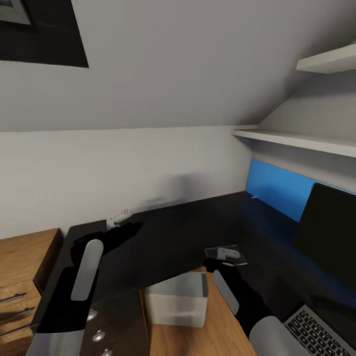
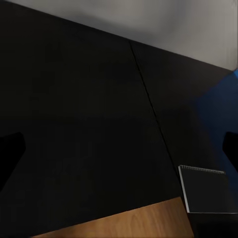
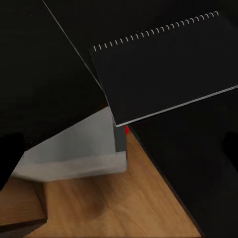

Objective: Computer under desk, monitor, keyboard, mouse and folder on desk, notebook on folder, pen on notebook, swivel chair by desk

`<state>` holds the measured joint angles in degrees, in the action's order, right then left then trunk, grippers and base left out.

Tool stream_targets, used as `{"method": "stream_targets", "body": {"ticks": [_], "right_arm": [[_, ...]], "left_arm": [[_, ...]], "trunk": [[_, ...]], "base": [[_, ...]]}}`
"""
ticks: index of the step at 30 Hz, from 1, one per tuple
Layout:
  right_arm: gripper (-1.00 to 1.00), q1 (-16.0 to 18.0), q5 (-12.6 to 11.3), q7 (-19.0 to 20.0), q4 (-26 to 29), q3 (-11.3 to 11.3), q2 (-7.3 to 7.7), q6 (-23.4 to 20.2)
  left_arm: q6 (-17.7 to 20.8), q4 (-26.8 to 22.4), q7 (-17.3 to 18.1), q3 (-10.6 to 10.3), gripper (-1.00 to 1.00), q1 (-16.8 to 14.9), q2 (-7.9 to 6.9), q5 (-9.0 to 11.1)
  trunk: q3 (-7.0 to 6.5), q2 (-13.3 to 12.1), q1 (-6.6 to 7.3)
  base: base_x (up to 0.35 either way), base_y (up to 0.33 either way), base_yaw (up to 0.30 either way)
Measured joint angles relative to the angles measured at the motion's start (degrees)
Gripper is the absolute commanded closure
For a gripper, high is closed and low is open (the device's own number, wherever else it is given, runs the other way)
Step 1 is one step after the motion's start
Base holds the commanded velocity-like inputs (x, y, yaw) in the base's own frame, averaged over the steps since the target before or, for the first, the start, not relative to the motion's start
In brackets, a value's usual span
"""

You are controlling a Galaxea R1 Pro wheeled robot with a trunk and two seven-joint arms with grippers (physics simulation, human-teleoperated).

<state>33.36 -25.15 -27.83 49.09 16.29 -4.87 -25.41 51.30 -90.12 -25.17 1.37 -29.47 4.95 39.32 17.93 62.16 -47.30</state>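
The notebook (image 3: 163,69), dark grey with a wire spine, lies flat at the inner edge of the black desk (image 1: 178,232), one corner past the edge. My right gripper (image 1: 217,266) hovers over it, open, fingers (image 3: 231,148) wide apart and touching nothing. The notebook (image 2: 206,193) also shows past my left gripper (image 1: 123,230), which is open above bare desk top further left. The light grey computer (image 1: 178,299) stands on the floor under the desk. The monitor (image 1: 329,232) is on the desk at the right, with the keyboard (image 1: 316,333) in front of it.
A black drawer unit with silver knobs (image 1: 99,336) sits under the desk's left part. Beside it at far left is a wooden chest of drawers (image 1: 20,272). A blue wall panel (image 1: 277,190) runs behind the monitor, with white shelves (image 1: 301,141) above.
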Motion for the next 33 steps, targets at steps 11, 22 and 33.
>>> {"method": "stream_targets", "body": {"ticks": [11, 22, 33], "right_arm": [[-1.00, -0.18, 0.72, 0.00, 2.29, 1.95, 0.18, 1.15], [-1.00, -0.19, 1.01, 0.20, 2.51, 2.37, 0.27, 2.78], [-1.00, -0.19, 0.99, 0.28, 2.60, 2.39, 0.41, 3.78]], "left_arm": [[0.00, 0.85, 0.01, -0.42, -1.00, -0.01, 0.01, -0.02], [-0.01, 0.95, 0.16, -1.19, -1.00, -0.01, -0.01, -0.04], [-0.01, 1.68, 0.07, -1.24, -1.00, -0.01, -0.03, -0.09]], "trunk": [[0.00, 0.00, 0.00], [0.00, 0.01, 0.02], [0.00, 0.00, 0.01]], "base": [[0.000, 0.000, 0.016], [0.197, 0.000, 0.000], [0.118, 0.000, 0.000]]}}
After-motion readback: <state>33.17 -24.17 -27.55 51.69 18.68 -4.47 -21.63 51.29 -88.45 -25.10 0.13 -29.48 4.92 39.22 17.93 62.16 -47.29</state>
